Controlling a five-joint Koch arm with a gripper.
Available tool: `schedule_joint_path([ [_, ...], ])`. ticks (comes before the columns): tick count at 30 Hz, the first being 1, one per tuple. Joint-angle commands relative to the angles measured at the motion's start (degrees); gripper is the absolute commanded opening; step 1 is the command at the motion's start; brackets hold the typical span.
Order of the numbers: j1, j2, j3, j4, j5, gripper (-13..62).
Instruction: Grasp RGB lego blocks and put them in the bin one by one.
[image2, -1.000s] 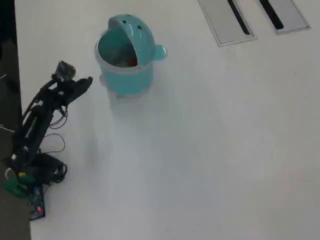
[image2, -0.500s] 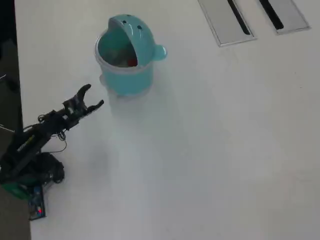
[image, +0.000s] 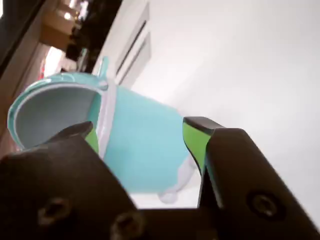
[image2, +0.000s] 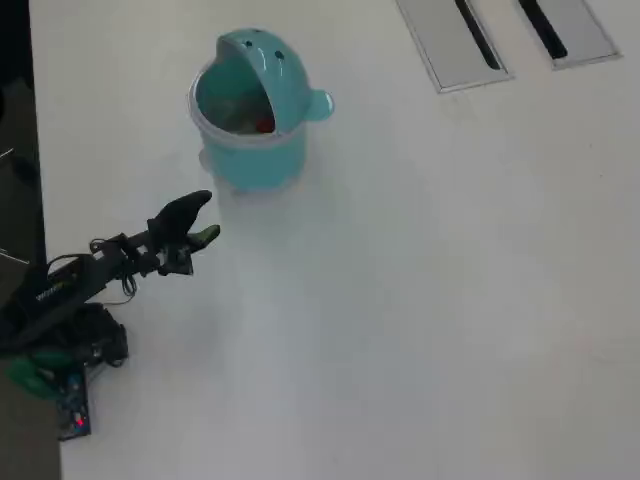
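Note:
The round teal bin (image2: 250, 150) with its domed hood stands at the upper left of the table in the overhead view. A small red lego block (image2: 265, 124) shows inside its mouth. My gripper (image2: 203, 221) hovers just below and left of the bin, apart from it, open and holding nothing. In the wrist view the bin (image: 145, 145) appears on its side between my green-padded fingers (image: 194, 140). The gripper (image: 140, 131) is open there too, with only the bin's wall seen through the gap.
Two grey slotted panels (image2: 455, 45) are set into the table at the top right. The table's left edge (image2: 36, 200) runs beside the arm's base (image2: 50, 350) and a small circuit board (image2: 72, 415).
In the overhead view the gripper has swung from the bin's left side down and to the right, the arm stretching out lower. Its jaws stay open.

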Motion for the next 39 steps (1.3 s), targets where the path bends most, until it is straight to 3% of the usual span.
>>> schedule_joint_path([
  [1,1.5,4.0,-1.6,-5.6,5.9,31.8],
  [13,10.4,4.3,7.0,-13.4,21.4,32.5],
  [39,11.8,4.3,34.4,-29.3,22.9,32.5],
])
